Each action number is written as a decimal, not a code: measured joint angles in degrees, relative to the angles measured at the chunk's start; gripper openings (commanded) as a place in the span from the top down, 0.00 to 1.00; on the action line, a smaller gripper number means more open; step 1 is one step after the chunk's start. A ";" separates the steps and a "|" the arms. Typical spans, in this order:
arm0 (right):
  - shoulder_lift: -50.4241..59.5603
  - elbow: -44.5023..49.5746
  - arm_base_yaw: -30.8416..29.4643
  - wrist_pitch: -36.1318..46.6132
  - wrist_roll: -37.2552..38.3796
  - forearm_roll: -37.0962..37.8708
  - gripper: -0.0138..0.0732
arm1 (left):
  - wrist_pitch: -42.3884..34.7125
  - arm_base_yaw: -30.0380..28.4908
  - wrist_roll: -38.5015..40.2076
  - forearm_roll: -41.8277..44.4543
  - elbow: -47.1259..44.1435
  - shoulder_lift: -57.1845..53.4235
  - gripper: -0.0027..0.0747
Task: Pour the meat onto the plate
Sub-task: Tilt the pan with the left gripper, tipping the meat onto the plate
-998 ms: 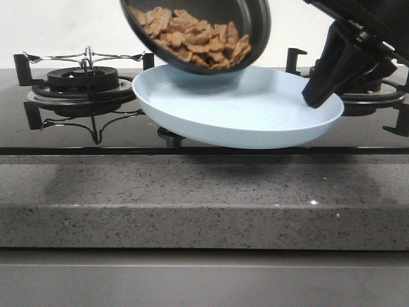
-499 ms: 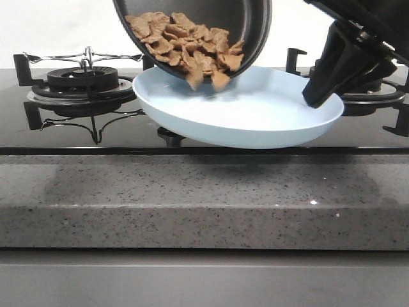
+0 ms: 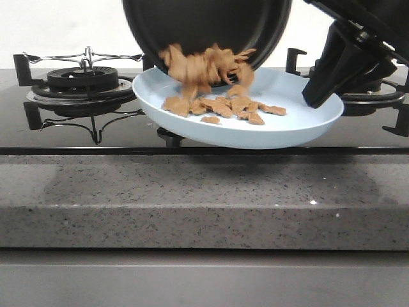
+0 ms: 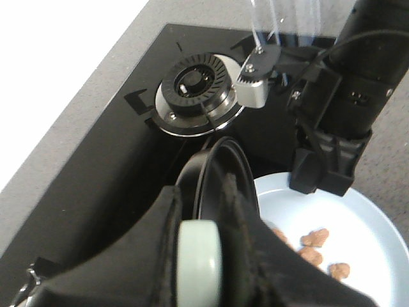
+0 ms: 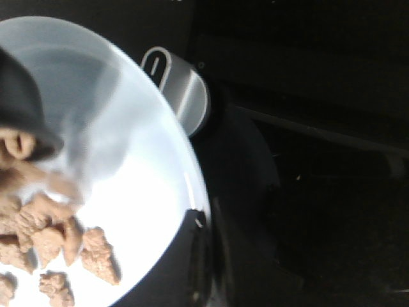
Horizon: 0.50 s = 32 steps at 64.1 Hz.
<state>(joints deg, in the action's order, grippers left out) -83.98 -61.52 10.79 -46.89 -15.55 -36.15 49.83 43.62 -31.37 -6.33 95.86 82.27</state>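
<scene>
Right pincer (image 3: 317, 97) grips plate (image 3: 300, 121) rim beside meat (image 3: 220, 105).

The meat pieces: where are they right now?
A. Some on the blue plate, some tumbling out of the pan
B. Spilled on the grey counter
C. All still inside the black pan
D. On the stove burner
A: in the front view, meat already lies on the pale-blue plate while more falls, blurred, from the tipped black frying pan above it.
</scene>
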 measured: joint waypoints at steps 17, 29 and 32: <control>0.00 0.00 0.00 0.00 0.00 0.00 0.86 | -0.67 7.03 7.07 15.67 0.00 0.00 0.99; 0.00 0.00 0.00 0.00 0.00 0.00 0.86 | -0.76 12.05 11.41 24.96 0.00 -0.13 0.99; 0.00 0.00 0.00 0.00 0.00 0.00 0.86 | -0.64 13.24 12.90 27.09 0.00 -0.13 0.99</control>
<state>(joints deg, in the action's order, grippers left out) -83.98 -61.52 10.79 -46.89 -15.55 -36.15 49.20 56.86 -18.48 20.75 95.86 82.13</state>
